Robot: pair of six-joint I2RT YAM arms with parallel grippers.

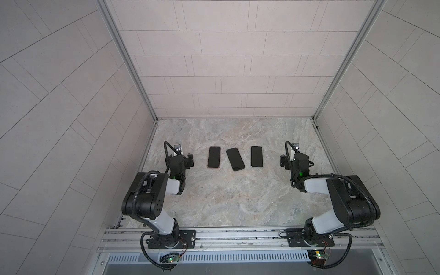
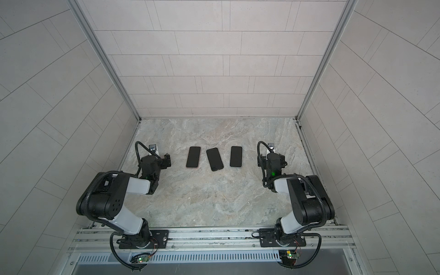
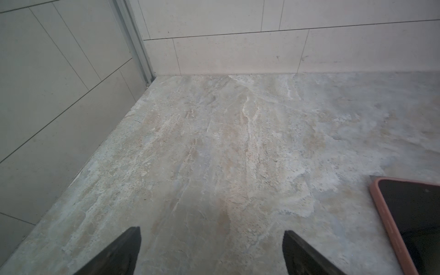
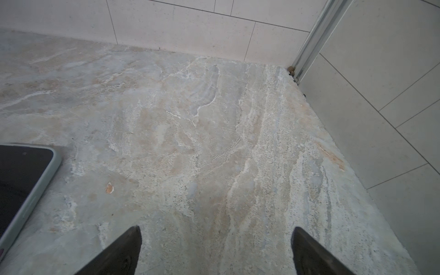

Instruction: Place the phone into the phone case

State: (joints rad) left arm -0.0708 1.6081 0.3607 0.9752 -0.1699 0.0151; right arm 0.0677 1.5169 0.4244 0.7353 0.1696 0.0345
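Three flat slabs lie in a row mid-table: pink-rimmed slab (image 1: 213, 157), tilted black slab (image 1: 235, 159), pale-rimmed slab (image 1: 256, 156). The gaps between them look narrow, though that is hard to judge from so high. The table (image 1: 226, 202) lies open in front, behind toward the back wall (image 1: 233, 95), and on both outer sides.

Three flat, dark, phone-shaped slabs lie on the one table (image 1: 238, 204): one pink-rimmed slab (image 1: 213, 157), one black slab (image 1: 235, 159) with no coloured rim, and one pale-rimmed slab (image 1: 256, 156). I can't tell whether the two rimmed ones are empty cases or cased phones. There are two arms, the left arm (image 1: 147, 197) and the right arm (image 1: 345, 202). There are two grippers, the left gripper (image 3: 212, 250) and the right gripper (image 4: 216, 247), with two fingers (image 3: 119, 254) each.
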